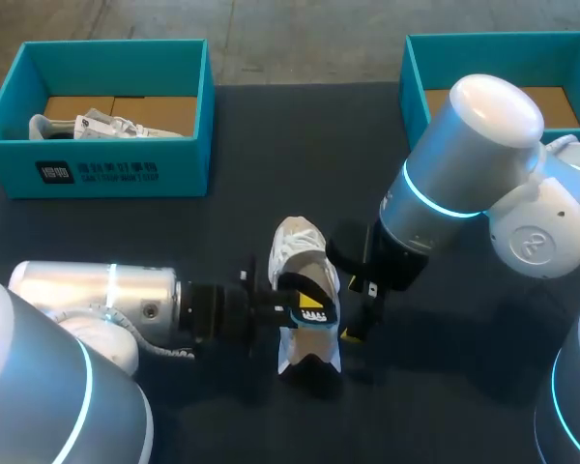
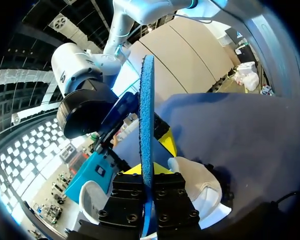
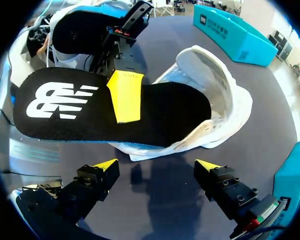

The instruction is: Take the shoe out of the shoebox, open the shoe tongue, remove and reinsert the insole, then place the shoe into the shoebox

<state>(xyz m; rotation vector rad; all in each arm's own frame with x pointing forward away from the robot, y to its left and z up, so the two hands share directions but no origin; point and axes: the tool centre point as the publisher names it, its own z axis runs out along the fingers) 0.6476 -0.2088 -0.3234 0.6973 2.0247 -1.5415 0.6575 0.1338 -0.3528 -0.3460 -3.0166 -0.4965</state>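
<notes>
One insole, clenched in the left jaws, has its toe end inside the white shoe around the surface's middle, likely for reinsertion; the right jaws hang released alongside.

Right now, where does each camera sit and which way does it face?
Head view: above, behind, looking down on the table; left arm, right arm show.
Left wrist view: on that wrist, facing along the left claw, shut on the insole.
Right wrist view: on that wrist, facing past the open right claw at the shoe.
All share insole and shoe.
</notes>
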